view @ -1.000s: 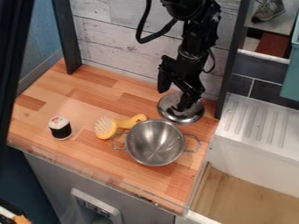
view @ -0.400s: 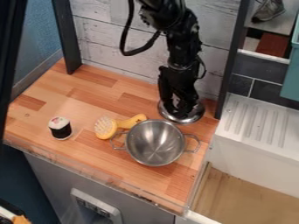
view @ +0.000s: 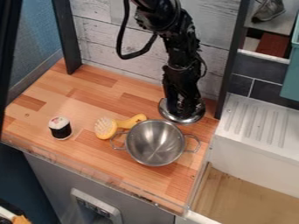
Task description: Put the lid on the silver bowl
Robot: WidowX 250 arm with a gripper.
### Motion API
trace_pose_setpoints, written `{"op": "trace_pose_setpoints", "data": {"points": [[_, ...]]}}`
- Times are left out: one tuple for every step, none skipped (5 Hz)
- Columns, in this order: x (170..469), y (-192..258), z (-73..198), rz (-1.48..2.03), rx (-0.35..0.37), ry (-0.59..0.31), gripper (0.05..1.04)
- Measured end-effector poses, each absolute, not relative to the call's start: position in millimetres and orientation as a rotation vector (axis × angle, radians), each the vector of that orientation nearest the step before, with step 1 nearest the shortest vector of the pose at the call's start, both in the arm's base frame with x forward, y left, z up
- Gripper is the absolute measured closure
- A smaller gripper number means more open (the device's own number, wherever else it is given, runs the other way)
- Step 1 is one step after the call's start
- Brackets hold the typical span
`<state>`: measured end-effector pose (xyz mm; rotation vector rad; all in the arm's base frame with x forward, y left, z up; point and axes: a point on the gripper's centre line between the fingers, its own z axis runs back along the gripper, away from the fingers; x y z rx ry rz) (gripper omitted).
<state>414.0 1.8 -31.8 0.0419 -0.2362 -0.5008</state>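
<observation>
The black gripper point(view: 183, 114) points downward over the silver lid point(view: 168, 114); whether it is released or clenched on the lid cannot be told. The lid is at the back right of the wooden counter point(view: 88, 97), off the silver bowl point(view: 155, 143), which sits uncovered and upright just in front. A yellow brush point(view: 106, 127) lies beside the bowl, with a dark, white-topped container point(view: 60, 127) farther left.
</observation>
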Motion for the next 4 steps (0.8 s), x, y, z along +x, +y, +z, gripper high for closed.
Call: {"op": "trace_pose_setpoints", "data": {"points": [[414.6,1.8,-31.3,-0.508,0.048,-0.241,0.136],[417.0,-0.2,-30.1,-0.519,0.054,-0.251,0.4],[418.6,-1.8,-28.7,-0.518,0.069,-0.259,0.667],[418.3,-0.4,-29.1,-0.52,0.079,-0.262,0.802]]}}
